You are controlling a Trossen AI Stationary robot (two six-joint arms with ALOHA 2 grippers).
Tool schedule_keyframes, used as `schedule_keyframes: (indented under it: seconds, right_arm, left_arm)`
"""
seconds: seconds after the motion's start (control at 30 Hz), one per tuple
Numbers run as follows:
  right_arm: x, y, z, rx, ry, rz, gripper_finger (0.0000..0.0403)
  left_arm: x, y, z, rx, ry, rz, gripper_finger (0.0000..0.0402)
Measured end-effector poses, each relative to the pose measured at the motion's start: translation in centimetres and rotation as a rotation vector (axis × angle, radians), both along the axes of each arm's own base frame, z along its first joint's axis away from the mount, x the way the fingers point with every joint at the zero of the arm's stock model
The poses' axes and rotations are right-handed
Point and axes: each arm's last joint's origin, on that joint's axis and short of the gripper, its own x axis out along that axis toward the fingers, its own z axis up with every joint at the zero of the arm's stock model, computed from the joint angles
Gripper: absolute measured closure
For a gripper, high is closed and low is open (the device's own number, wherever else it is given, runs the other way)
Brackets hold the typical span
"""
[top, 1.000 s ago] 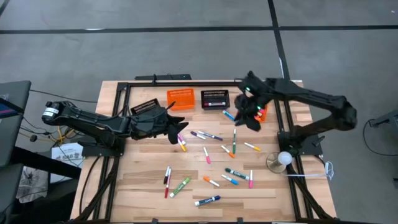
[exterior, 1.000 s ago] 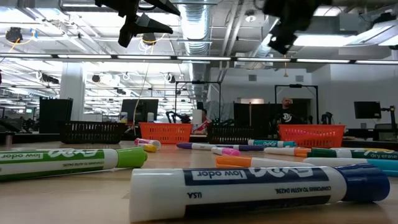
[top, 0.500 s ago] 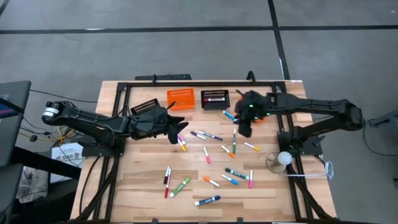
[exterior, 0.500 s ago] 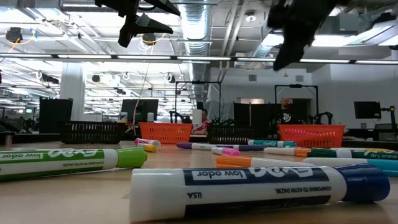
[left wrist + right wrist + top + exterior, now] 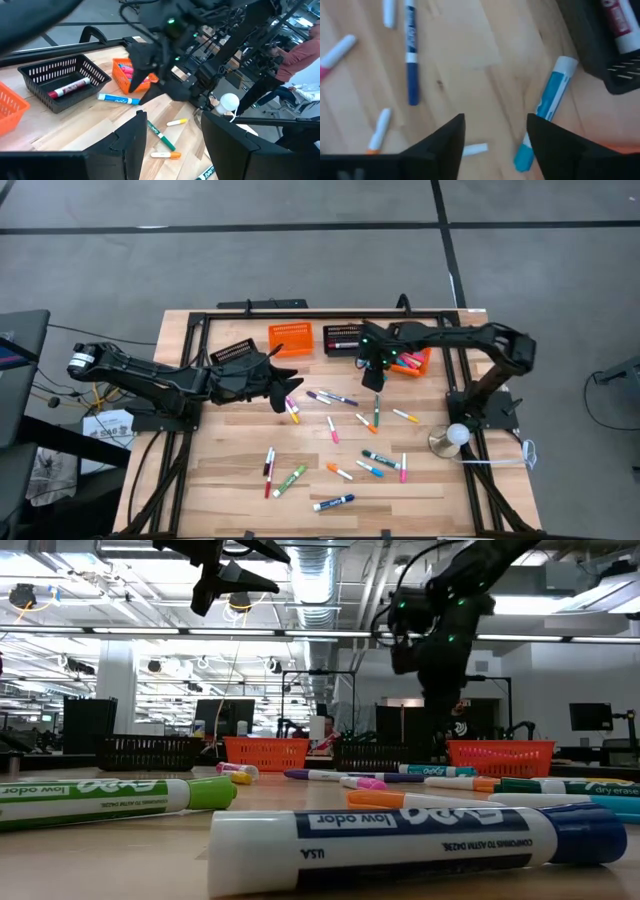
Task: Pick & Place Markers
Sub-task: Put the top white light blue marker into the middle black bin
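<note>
The right gripper [image 5: 372,376] hangs above the table with its fingers [image 5: 445,142] spread and nothing between them. Just past them lies a light-blue marker [image 5: 546,109], beside the black mesh basket [image 5: 345,339], which already holds a red-banded marker [image 5: 68,88]. This reads as an approach for the next pick.

To do it well, the jaws should straddle the light-blue marker across its barrel, not along it, and come down near its middle — clear of the basket wall, which stands close.

Many other markers [image 5: 333,430] lie scattered over the wooden table [image 5: 230,470]; a blue one [image 5: 410,52] lies well apart.

The left gripper [image 5: 288,386] waits over the table's left half, fingers [image 5: 131,140] parted — empty, as far as the wrist view shows.
</note>
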Motion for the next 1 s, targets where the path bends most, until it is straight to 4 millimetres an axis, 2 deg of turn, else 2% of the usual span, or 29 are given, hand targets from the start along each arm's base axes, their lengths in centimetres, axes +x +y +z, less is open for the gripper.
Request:
schedule_keyframes:
  seconds: [0.2,0.4,0.67,0.8,1.0]
  right_arm:
    - [1.3,-1.4,-1.8,0.020,0.071,-0.001,0.0163]
    - [1.8,-2.6,-3.2,0.003,0.129,-0.034,0.0167]
    - [1.2,-3.8,-3.2,-0.047,0.158,-0.081,0.0168]
    - [1.1,-3.9,-3.3,-0.043,0.162,-0.094,0.0168]
    - [1.6,-3.6,-4.8,-0.041,0.214,-0.079,0.0168]
  left_arm:
    - [0.0,0.0,0.0,0.001,0.000,0.000,0.0215]
    - [0.0,0.0,0.0,0.001,0.000,0.001,0.0215]
    - [0.0,0.0,0.0,0.001,0.001,0.000,0.0215]
    - [0.0,0.0,0.0,0.001,0.001,0.001,0.0215]
    - [0.0,0.0,0.0,0.001,0.000,0.001,0.0215]
